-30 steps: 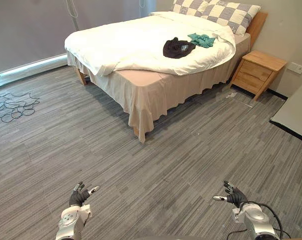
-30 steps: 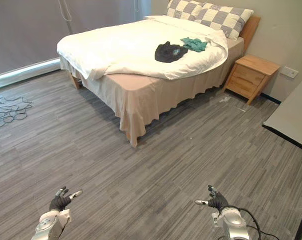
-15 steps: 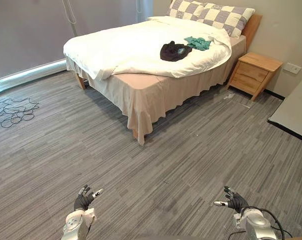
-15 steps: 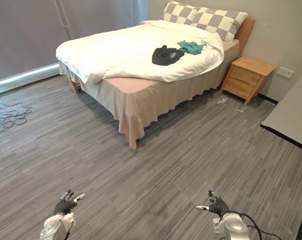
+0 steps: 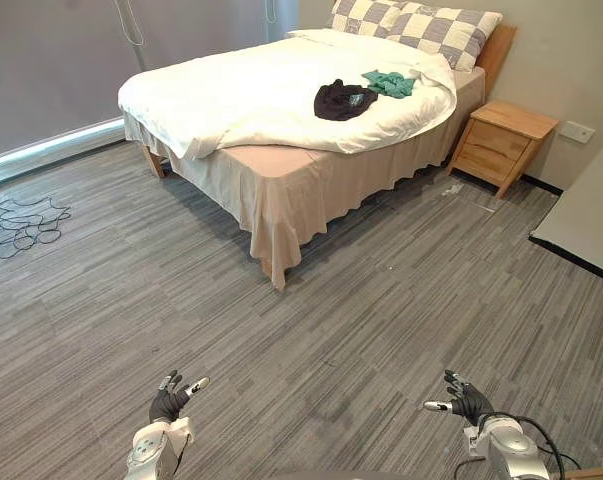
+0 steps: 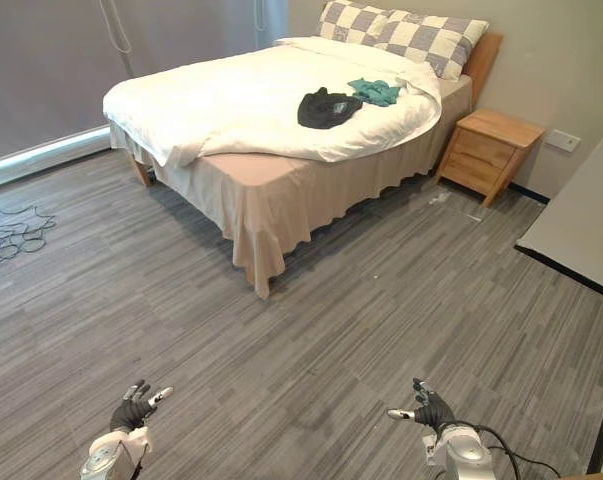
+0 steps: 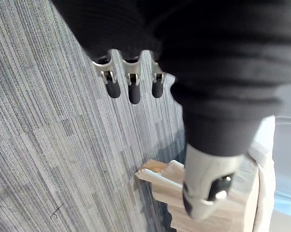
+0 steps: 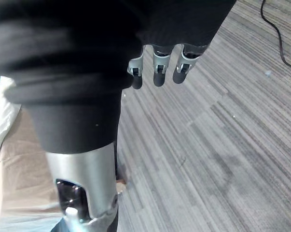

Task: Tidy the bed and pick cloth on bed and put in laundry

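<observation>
duvet (image 5: 261, 85): white
bed skirt (image 5: 311, 190): beige
pillows (image 5: 421, 22): grey-and-white checks
dark cloth (image 5: 338, 99): black
second cloth (image 5: 388, 83): teal
nightstand (image 5: 501, 140): light wood
floor (image 5: 331, 320): grey streaked

Silver fingers (image 7: 131, 78), dark tips (image 7: 134, 95), ribbed covers (image 7: 222, 72)

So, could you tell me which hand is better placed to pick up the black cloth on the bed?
Right, marginally. Both the left hand and right hand hang open and empty, far from the bed; the black cloth lies beside the teal cloth toward the right-hand edge.
</observation>
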